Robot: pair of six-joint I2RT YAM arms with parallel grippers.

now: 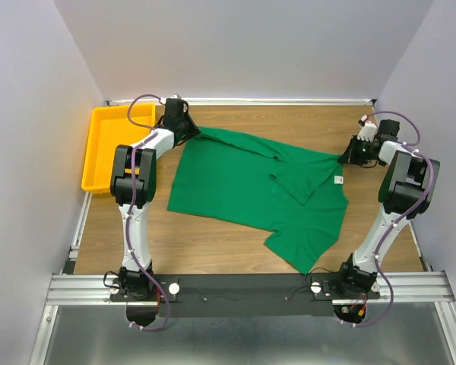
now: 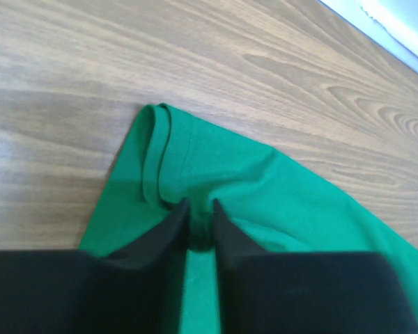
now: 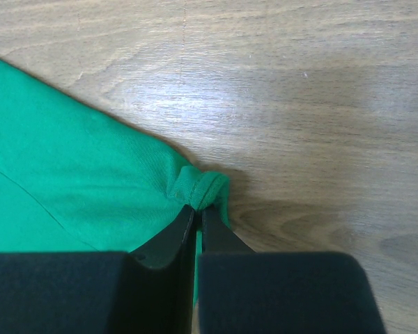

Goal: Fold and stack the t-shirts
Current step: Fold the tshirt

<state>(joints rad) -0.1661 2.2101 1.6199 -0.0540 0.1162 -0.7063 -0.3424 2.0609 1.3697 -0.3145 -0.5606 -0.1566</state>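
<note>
Two grips on green t-shirt (image 1: 243,179) (opposite edges): left hand (image 2: 200,211); right hand (image 3: 197,211)

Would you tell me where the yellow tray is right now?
In the top view the yellow tray sits in the far left corner of the table, just left of the left gripper and the green t-shirt.

The t-shirt (image 1: 243,182) lies spread across the middle of the table (image 1: 235,255). The tray (image 1: 99,163) sits at the table's far-left corner, left of it.
</note>
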